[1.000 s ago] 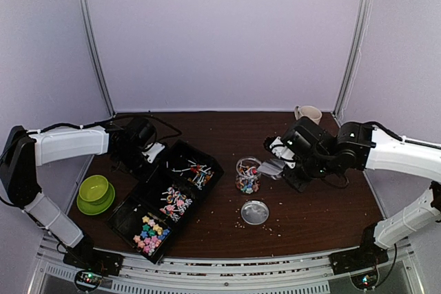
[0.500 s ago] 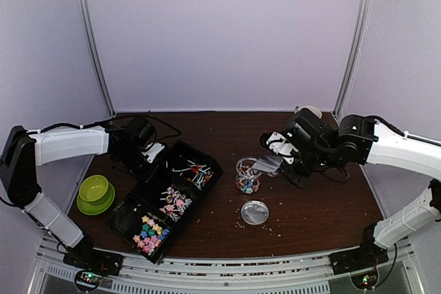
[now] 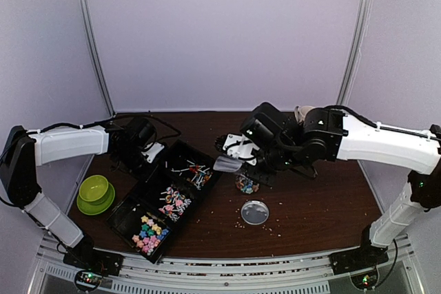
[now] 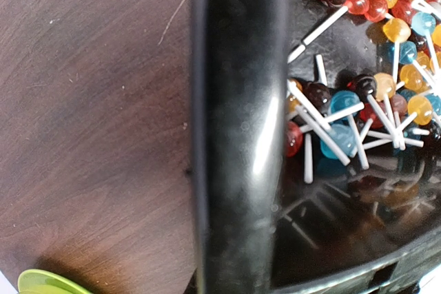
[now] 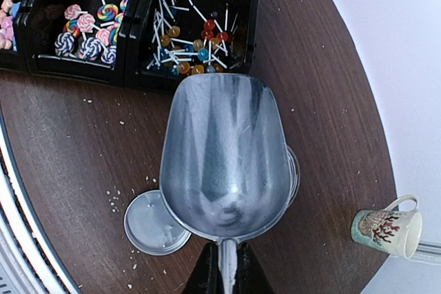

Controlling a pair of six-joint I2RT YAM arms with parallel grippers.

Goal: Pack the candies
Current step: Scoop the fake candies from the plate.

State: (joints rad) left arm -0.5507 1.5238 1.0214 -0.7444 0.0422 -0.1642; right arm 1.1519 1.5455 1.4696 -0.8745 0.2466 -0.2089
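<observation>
Pinching the handle of an empty metal scoop [image 5: 224,156], the right claw [image 5: 224,270] hangs by the jar [image 3: 247,184]; the left claw [image 3: 150,156] (clamped tight) grips the black tray [image 4: 238,135], candies [image 5: 186,46] inside, left of the jar.

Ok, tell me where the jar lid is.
In the top view the lid lies flat on the table just below the candy jar, right of the black tray.

White-shelled arms [image 3: 69,144] [image 3: 386,144], black joints [image 3: 17,163] (cables [image 3: 165,123] on left), right gripper [image 5: 225,266] seemingly black.
</observation>
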